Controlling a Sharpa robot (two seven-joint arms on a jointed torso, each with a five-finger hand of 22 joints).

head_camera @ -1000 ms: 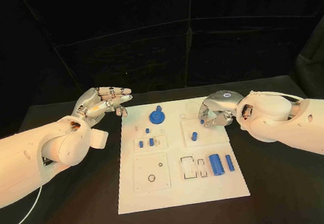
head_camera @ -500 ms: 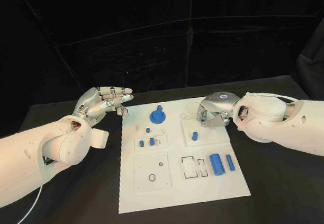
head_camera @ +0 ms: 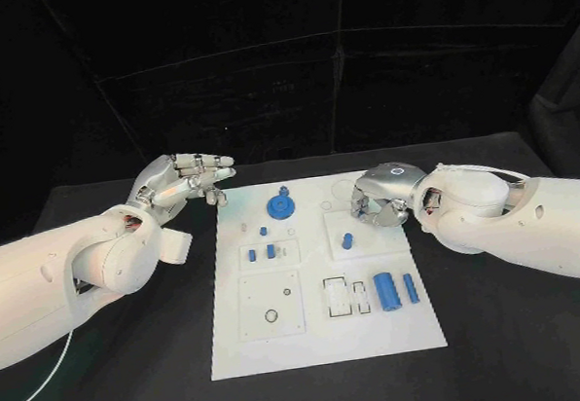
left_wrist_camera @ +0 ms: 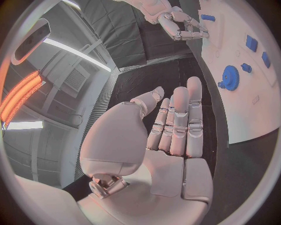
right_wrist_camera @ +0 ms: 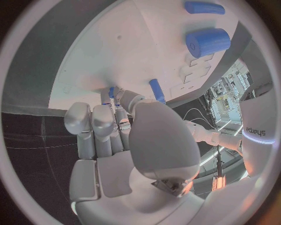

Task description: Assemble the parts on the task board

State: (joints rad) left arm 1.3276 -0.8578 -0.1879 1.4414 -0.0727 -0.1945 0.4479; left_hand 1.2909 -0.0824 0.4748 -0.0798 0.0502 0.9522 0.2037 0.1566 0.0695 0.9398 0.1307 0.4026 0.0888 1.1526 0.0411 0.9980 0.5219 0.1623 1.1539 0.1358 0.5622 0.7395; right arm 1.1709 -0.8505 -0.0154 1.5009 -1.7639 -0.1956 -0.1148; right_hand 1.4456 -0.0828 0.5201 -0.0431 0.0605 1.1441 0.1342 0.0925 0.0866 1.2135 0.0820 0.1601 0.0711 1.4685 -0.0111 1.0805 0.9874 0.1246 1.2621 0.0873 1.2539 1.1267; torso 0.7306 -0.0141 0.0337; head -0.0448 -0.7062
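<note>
Left hand (head_camera: 179, 182): it is raised beside the far left corner of the task board (head_camera: 328, 348), fingers straight and close together, and it holds nothing.
Right hand (head_camera: 379, 196): it hangs over the far right part of the board with curled fingers. In the right wrist view its fingertips (right_wrist_camera: 114, 93) are at a small blue piece, but I cannot tell if they pinch it or only touch it.
Place of the parts: all lie or stand on the white board in the middle of the black table (head_camera: 531, 330).
Risk one: if the grip on the small piece is only light, I think it can slip or tip and roll over the board.
Risk two: the short peg (head_camera: 348, 244) stands just beside the right hand, so a low move of the fingers can knock it.
Risk three: the big cylinder (head_camera: 384, 293) lies on its side, and a push can make it roll.
Count, gear: one blue gear (head_camera: 280, 206).
Count, cylinders: one thick, and one thin rod (head_camera: 411, 290) beside it.
Count, small pegs: about four in the middle, some too small to be sure.
</note>
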